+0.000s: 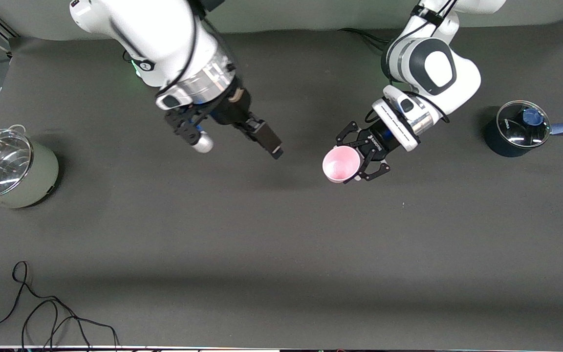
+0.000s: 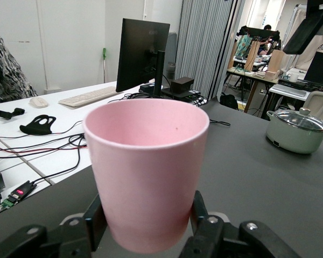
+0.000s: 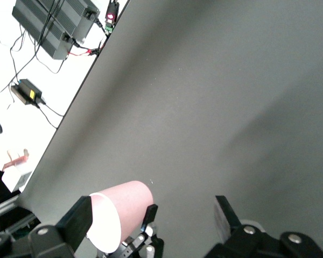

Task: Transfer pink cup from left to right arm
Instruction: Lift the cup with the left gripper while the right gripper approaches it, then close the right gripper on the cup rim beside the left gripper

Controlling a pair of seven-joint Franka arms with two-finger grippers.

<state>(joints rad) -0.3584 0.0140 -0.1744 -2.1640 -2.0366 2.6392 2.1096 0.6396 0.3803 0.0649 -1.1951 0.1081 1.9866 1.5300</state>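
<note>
The left gripper (image 1: 367, 164), right of centre in the front view, is clamped on the base of the pink cup (image 1: 341, 164) and carries it above the table with its mouth turned upward. In the left wrist view the cup (image 2: 146, 172) fills the middle of the frame, a finger (image 2: 200, 210) pressing each side of its lower wall. The right gripper (image 1: 242, 139), in the upper middle of the front view, hangs above the table with its jaws fully spread and nothing between them, well apart from the cup.

The likely trouble is the handover itself. The cup is smooth and tapered, so a bite taken too close to the rim could slide off or squeeze the thin wall out of shape. If the left fingers let go before the right ones are seated, the cup would probably drop and roll. The two sets of fingers could also collide, since little wall is free.

The dark grey table mat (image 1: 281, 254) is plain. A pale green lidded pot (image 1: 5, 168) stands at the frame's left edge, a dark glass-lidded saucepan (image 1: 516, 129) at its right, and loose black cables (image 1: 47, 318) lie lower left. The left wrist view shows office desks, a monitor (image 2: 144, 54) and a keyboard (image 2: 94, 95).
</note>
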